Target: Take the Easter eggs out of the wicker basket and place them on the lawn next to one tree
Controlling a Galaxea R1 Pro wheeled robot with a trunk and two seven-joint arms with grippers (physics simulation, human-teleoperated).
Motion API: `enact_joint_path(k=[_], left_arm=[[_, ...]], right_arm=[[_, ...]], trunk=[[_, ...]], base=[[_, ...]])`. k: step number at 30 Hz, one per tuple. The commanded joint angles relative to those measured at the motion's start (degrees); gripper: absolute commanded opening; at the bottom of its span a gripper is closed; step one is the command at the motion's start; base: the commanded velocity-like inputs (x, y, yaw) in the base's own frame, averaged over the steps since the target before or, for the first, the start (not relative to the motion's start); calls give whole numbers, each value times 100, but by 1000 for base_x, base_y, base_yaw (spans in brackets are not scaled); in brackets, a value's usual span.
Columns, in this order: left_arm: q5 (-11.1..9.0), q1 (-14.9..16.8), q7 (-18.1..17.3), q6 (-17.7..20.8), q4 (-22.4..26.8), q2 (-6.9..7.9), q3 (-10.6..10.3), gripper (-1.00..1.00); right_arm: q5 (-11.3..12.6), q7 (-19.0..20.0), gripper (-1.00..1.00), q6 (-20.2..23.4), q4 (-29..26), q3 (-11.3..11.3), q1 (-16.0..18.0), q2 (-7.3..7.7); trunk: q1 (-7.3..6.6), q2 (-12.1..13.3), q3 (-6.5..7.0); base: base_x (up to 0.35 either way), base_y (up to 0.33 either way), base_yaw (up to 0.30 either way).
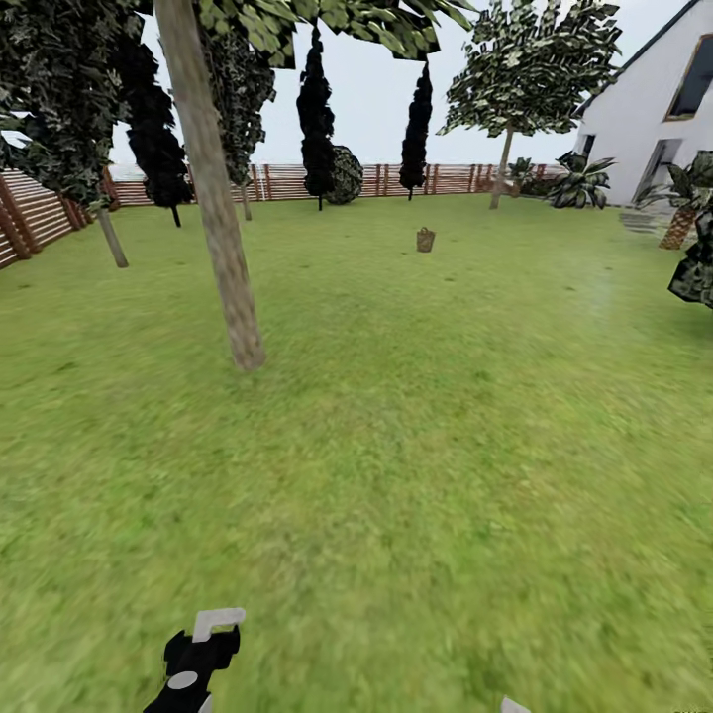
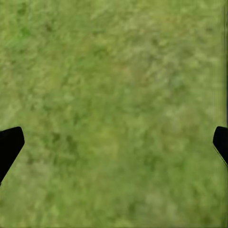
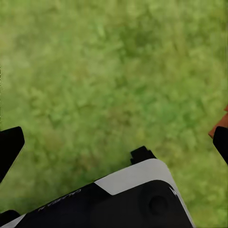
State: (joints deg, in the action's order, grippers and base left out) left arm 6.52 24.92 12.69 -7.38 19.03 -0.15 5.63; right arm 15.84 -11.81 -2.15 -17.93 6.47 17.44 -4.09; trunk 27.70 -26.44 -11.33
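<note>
The wicker basket (image 1: 425, 239) stands small and far off on the lawn (image 1: 416, 416), toward the fence. The Easter eggs are hidden from here. A tall tree (image 1: 213, 198) with a smooth grey-brown trunk rises left of centre, much nearer than the basket. My left gripper (image 1: 218, 626) hangs low at the head view's near edge. In the left wrist view the left gripper (image 2: 114, 147) is open over bare grass, its fingertips (image 2: 9, 145) far apart. My right gripper (image 3: 114, 145) is also open over grass, nothing between its fingertips (image 3: 9, 147).
A brown slat fence (image 1: 287, 181) runs along the back and left. Dark cypress-like trees (image 1: 317, 119) and another leafy tree (image 1: 505, 149) stand before it. A white house (image 1: 649, 119) and palms (image 1: 683, 213) are at the right. My black-and-white base (image 3: 118, 199) is below the right gripper.
</note>
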Motion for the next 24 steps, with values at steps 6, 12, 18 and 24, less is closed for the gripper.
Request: enact_joint_path(k=[6,12,18,24], left_arm=[[60,4,6,-18,-5,-3,35,100],[60,4,6,-18,-5,-3,35,100],[60,4,6,-18,-5,-3,35,100],[60,4,6,-18,-5,-3,35,100]], right_arm=[[43,-6,100,-22,0,13,5,-4],[42,-6,100,-22,0,13,5,-4],[42,-6,100,-22,0,13,5,-4],[42,-6,100,-22,0,13,5,-5]], trunk=[[6,-9,-9],[6,-9,-9],[6,-9,-9],[6,-9,-9]], base=[[309,102,-234],[318,20,-50],[322,1,-3],[322,42,0]])
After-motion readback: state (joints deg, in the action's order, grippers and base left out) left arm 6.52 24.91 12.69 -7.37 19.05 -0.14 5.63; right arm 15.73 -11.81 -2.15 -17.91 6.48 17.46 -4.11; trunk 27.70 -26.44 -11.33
